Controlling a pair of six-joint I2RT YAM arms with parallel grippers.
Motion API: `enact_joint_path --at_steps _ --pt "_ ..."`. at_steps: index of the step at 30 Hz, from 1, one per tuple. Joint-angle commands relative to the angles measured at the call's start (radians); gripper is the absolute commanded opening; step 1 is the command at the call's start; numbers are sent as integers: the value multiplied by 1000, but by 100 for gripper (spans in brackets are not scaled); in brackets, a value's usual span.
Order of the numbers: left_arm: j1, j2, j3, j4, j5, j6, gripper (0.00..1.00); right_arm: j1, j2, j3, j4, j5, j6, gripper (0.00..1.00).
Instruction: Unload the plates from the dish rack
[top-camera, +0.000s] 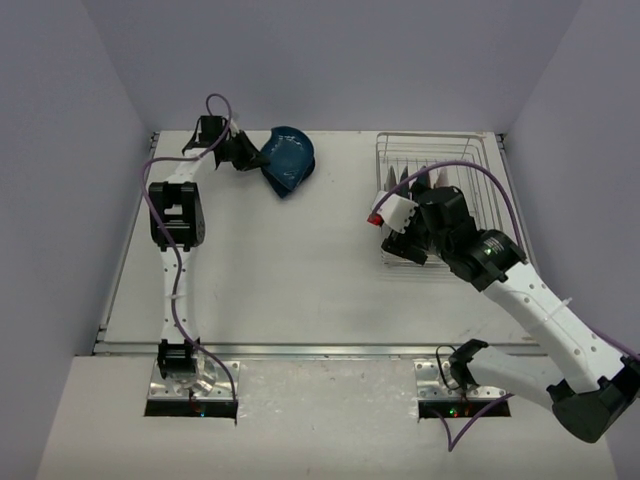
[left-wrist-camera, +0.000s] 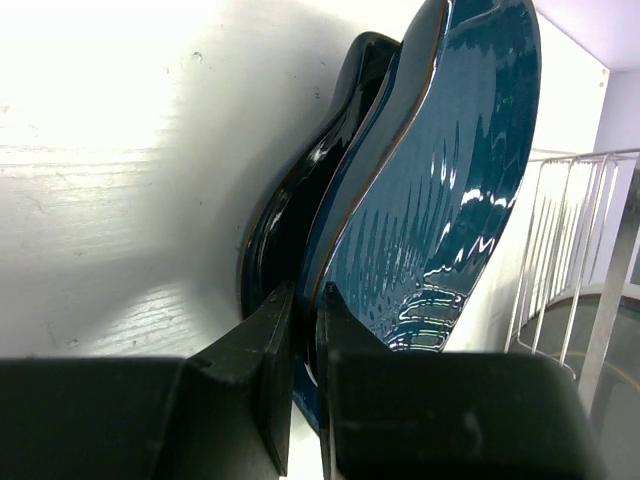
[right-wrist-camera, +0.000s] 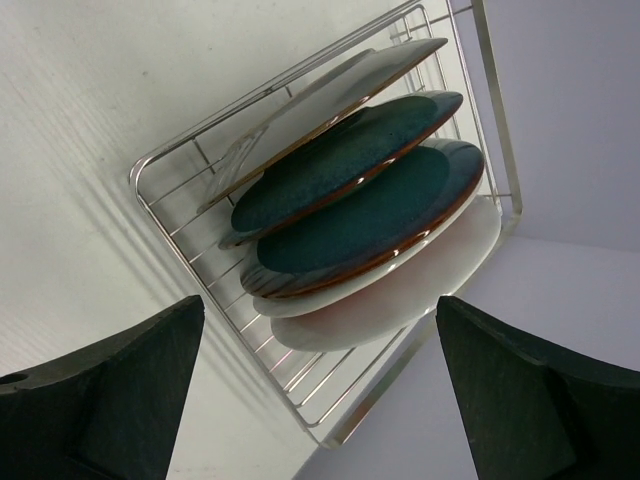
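My left gripper (top-camera: 250, 152) is at the far back of the table, shut on the rim of the dark blue leaf-shaped dish (top-camera: 290, 168). In the left wrist view its jaws (left-wrist-camera: 305, 300) pinch that dish (left-wrist-camera: 450, 180), which lies against a second dark glossy plate (left-wrist-camera: 310, 190). My right gripper (top-camera: 398, 232) is open and empty over the near left part of the dish rack (top-camera: 440, 145). The right wrist view shows the gripper (right-wrist-camera: 320, 300) wide open above the rack (right-wrist-camera: 170, 215), which holds several upright plates: a pale one (right-wrist-camera: 320, 100), two teal ones (right-wrist-camera: 370, 215) and a white one (right-wrist-camera: 440, 285).
The rack stands at the back right, close to the right wall, and shows at the right edge of the left wrist view (left-wrist-camera: 560, 230). White table (top-camera: 300, 270) lies between the arms. Grey walls enclose the left, back and right sides.
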Motion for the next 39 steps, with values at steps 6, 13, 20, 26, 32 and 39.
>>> enact_joint_path --at_steps 6,13,20,26,32,39 --pt "24 -6 117 36 128 66 0 -7 34 38 3 -38 15 99" --pt "28 -1 127 -27 162 124 7 -8 46 39 3 -49 15 99" --pt "27 -11 115 -32 158 134 35 -32 47 52 7 -44 49 99" --pt "27 -64 139 -31 124 145 73 -135 79 124 13 -76 199 99" --pt "17 -256 145 -34 -59 264 100 -328 136 215 13 -191 451 99" --pt "-35 -669 -149 2 -424 581 100 -574 257 239 12 -411 677 94"
